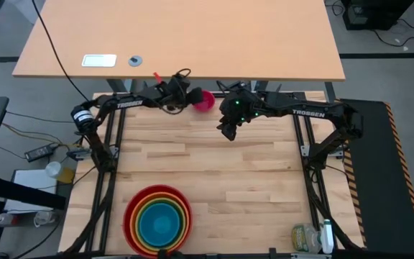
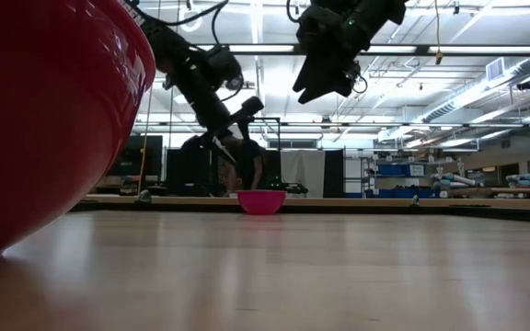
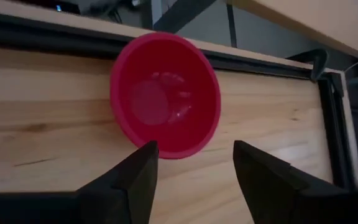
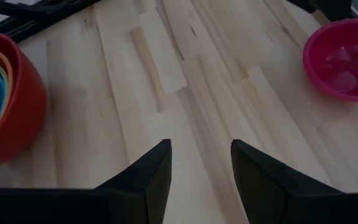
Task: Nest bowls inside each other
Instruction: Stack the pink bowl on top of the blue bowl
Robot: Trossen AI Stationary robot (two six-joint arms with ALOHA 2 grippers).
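Note:
A pink bowl [image 1: 205, 101] stands upright on its base at the table's far edge, also in the low view [image 2: 261, 201] and the right wrist view [image 4: 344, 59]. My left gripper [image 3: 194, 165] hangs open above and just left of it [image 1: 192, 97], touching nothing; the pink bowl [image 3: 165, 93] lies just beyond its fingertips. Near the front edge sits a stack of bowls [image 1: 157, 220]: red outermost, then orange, lime green and blue inside. My right gripper [image 1: 226, 133] hovers open over bare wood right of the pink bowl, with nothing between its fingers [image 4: 201, 162].
A clear jar [image 1: 305, 238] and a small bottle [image 1: 327, 236] stand at the near right corner. A second wooden table [image 1: 178, 36] lies beyond the far edge. Black frame rails [image 1: 113, 144] run along both sides. The middle of the table [image 1: 214, 173] is bare wood.

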